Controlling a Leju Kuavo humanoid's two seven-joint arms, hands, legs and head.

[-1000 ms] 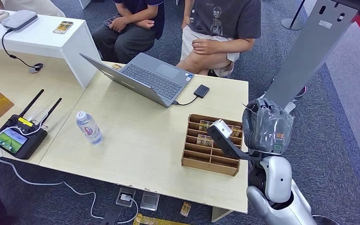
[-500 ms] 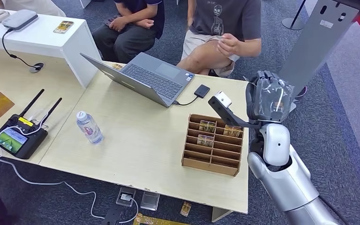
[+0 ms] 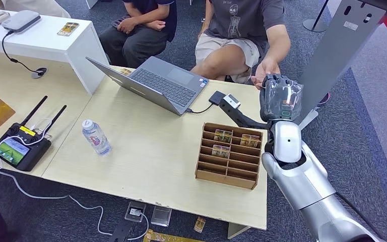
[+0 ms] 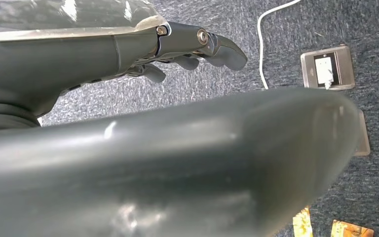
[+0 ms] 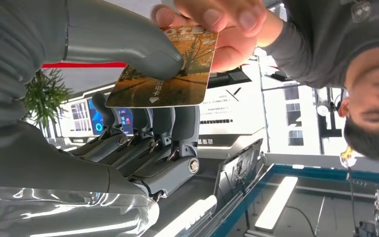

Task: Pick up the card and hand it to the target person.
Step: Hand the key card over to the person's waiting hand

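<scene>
- The right hand (image 3: 280,97), at right centre of the head view, pinches the card (image 5: 165,69) between thumb and fingers.
- A person's hand (image 5: 217,29) grips the card's far edge, at the top of the right wrist view.
- The left hand (image 4: 128,54) hangs above the carpet, fingers open, holding nothing.
- A wooden card tray (image 3: 228,174) sits on the bench (image 3: 146,151), lower centre.

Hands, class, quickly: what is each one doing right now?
Left hand: holds nothing, fingers open, hanging over the carpet.
Right hand: holds the card, which a person's hand also grasps.
</scene>
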